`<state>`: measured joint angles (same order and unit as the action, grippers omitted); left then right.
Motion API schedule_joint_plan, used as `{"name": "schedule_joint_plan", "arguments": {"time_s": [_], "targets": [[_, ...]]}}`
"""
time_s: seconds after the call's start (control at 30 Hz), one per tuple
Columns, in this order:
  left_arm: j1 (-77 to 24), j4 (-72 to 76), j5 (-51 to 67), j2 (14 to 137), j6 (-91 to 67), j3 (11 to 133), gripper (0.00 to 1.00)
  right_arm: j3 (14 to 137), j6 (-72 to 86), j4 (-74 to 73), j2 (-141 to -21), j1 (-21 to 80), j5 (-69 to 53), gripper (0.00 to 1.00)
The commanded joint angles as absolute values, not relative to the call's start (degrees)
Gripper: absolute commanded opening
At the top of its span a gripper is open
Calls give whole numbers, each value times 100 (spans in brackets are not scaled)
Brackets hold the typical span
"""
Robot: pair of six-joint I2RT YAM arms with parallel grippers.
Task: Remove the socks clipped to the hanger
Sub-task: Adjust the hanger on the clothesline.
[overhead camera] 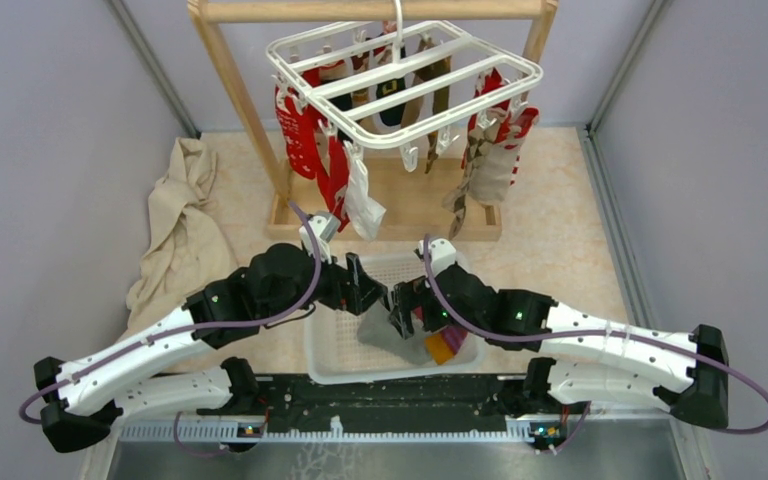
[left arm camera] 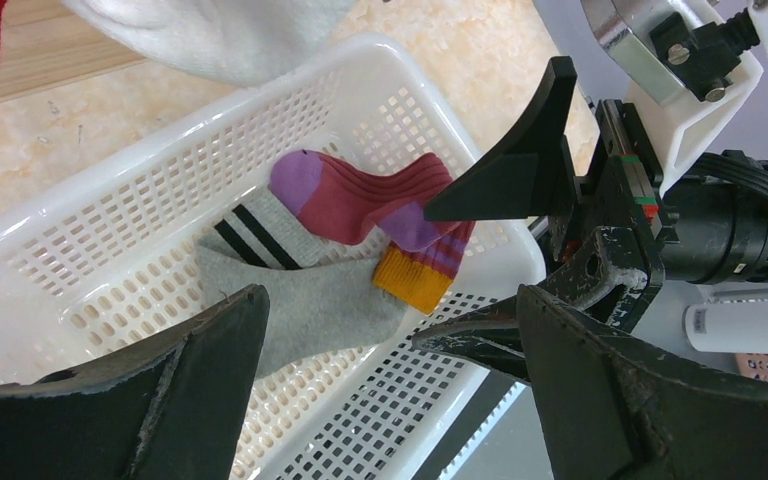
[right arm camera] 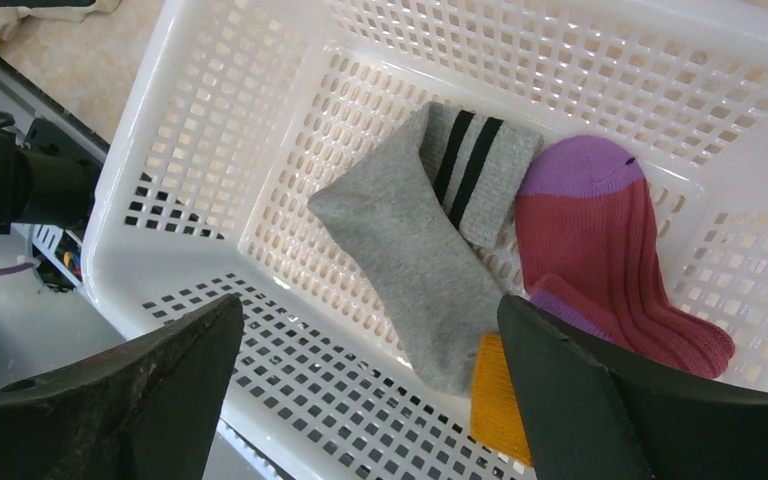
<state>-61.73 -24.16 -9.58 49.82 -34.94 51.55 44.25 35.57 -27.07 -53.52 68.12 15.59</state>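
Observation:
The white hanger (overhead camera: 405, 85) hangs from its hook on a wooden rail at the back. Several socks stay clipped under it: red ones (overhead camera: 302, 125) on the left, a white one (overhead camera: 363, 205) at the front, tan and argyle ones (overhead camera: 490, 165) on the right. A grey sock with black stripes (overhead camera: 390, 335) (right arm camera: 420, 250) (left arm camera: 310, 300) and a magenta sock with an orange cuff (overhead camera: 440, 345) (right arm camera: 600, 250) (left arm camera: 360, 205) lie in the white basket (overhead camera: 325, 350). My left gripper (overhead camera: 375, 290) (left arm camera: 392, 300) and right gripper (overhead camera: 400, 305) (right arm camera: 370, 302) hover over the basket, both open and empty.
The wooden frame (overhead camera: 235, 90) and its base board (overhead camera: 410, 195) stand behind the basket. A beige cloth (overhead camera: 180, 230) lies crumpled at the left wall. Grey walls close in both sides. The right gripper's fingers (left arm camera: 520, 170) sit close to my left gripper.

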Motion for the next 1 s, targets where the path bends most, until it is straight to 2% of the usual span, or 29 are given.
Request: {"name": "schedule_joint_plan", "arguments": {"time_s": [0.0,0.67,0.97], "targets": [[-6196,-2144,-866,4992,-3531,5100,99,4465,3640,-2583,-5186,6864,1653,98],[-6196,-1986,-823,4966,-3501,4931,99,4488,3718,-2553,-5337,6864,1686,98],[-6198,-2138,-1093,4719,-3445,4833,99,4751,3744,-2812,-5409,6860,1949,94]]}}
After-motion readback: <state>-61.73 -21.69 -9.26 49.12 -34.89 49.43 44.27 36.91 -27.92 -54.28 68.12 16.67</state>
